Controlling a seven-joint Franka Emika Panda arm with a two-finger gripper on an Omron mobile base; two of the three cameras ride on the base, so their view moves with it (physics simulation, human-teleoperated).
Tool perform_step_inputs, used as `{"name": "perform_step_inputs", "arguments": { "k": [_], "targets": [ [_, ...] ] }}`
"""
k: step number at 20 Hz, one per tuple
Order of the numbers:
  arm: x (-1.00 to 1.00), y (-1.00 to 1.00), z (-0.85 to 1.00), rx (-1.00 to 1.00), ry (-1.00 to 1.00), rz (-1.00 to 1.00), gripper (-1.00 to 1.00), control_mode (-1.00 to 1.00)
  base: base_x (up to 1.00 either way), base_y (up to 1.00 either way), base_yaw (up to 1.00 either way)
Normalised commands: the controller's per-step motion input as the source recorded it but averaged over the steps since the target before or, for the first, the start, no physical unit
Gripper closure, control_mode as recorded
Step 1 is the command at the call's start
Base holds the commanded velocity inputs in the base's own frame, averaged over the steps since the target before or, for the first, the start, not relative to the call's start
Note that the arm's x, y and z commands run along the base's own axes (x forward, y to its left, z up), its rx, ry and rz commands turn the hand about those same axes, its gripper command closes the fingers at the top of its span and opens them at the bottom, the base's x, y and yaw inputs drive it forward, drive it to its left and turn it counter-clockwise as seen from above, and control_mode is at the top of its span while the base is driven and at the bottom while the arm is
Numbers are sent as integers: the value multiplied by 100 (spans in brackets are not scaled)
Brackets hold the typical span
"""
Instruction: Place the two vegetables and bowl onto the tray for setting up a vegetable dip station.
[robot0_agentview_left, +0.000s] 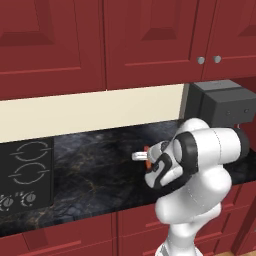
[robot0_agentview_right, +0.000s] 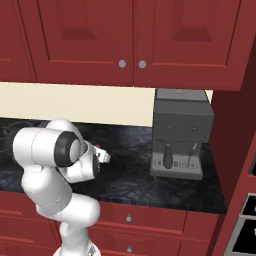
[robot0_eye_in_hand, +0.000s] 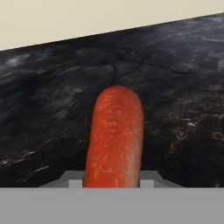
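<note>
I am holding the carrot (robot0_eye_in_hand: 114, 138) in the pincer (robot0_eye_in_hand: 112, 181), jaws narrowed around its middle, with the rounded tip sticking out ahead of the hand. In the left base view a sliver of orange-red is showing at the pincer (robot0_agentview_left: 145, 156), which is hanging over the dark marbled counter (robot0_agentview_left: 90, 175).

My worry is the grip: I am clamping a smooth, tapered piece by its middle only, so I judge a quick swing or a hard stop could let it pivot or slide out and roll along the counter. I am also not seeing the tray from here, so I am expecting a long carry, which gives it more chances to work loose.

For room, the counter stretch in front of the hand is looking open up to the cream wall (robot0_eye_in_hand: 87, 17). To the right the coffee machine (robot0_agentview_right: 182, 135) is standing well apart from the arm; to the left the stove top (robot0_agentview_left: 25, 172) is lying flat. The cabinets (robot0_agentview_left: 125, 40) overhead are limiting how high I can lift.
</note>
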Motion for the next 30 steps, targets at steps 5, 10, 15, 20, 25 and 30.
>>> {"name": "perform_step_inputs", "arguments": {
  "k": [5,10,15,20,25,30],
  "targets": [
    [-7,7,41,0,20,3,100,-100,0,0,0],
    [-22,0,37,0,22,1,100,-100,0,0,0],
    [-22,0,38,0,25,3,100,-100,0,0,0],
    [-28,1,34,0,20,5,100,-100,0,0,0],
    [-38,6,29,0,10,6,100,-100,0,0,0],
    [-45,10,23,0,0,4,100,-100,0,0,0]
  ]
}}
